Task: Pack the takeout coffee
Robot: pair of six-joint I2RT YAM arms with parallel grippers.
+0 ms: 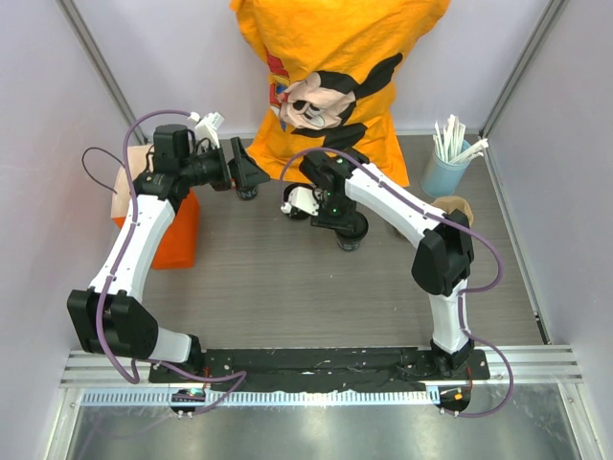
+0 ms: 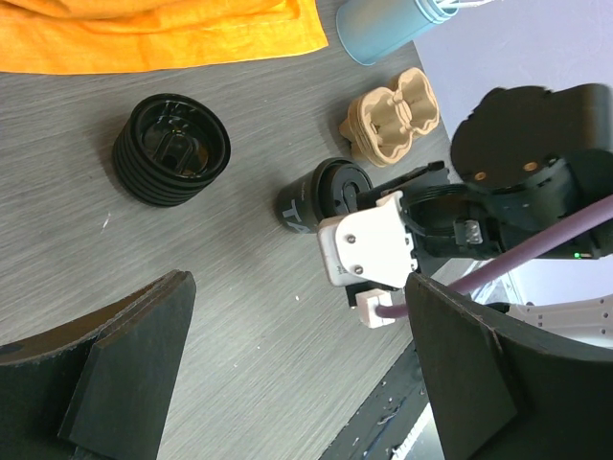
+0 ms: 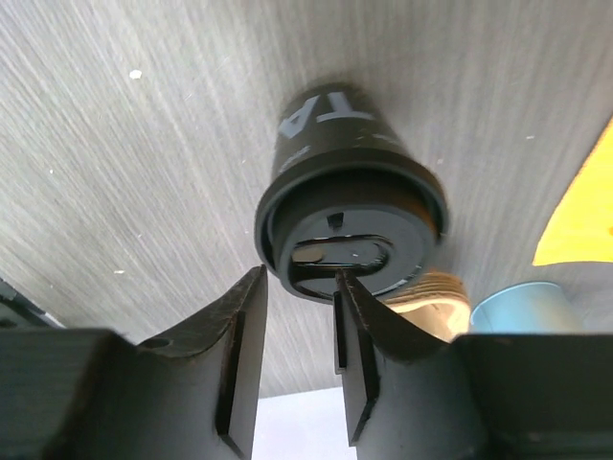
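The takeout coffee is a small black cup with a round black lid and white letters on its side. It stands on the grey table just right of centre. My right gripper hangs directly over it, open. One fingertip is beside the lid's rim and the other over the lid's recess, with a gap between them. The left wrist view shows the same cup under the right wrist. My left gripper is wide open and holds nothing, above the table near a lid stack. The orange paper bag stands at the left.
A tan pulp cup carrier and a blue cup of white straws sit at the back right. An orange cloth with a cartoon mouse hangs at the far edge. Pale walls close in both sides.
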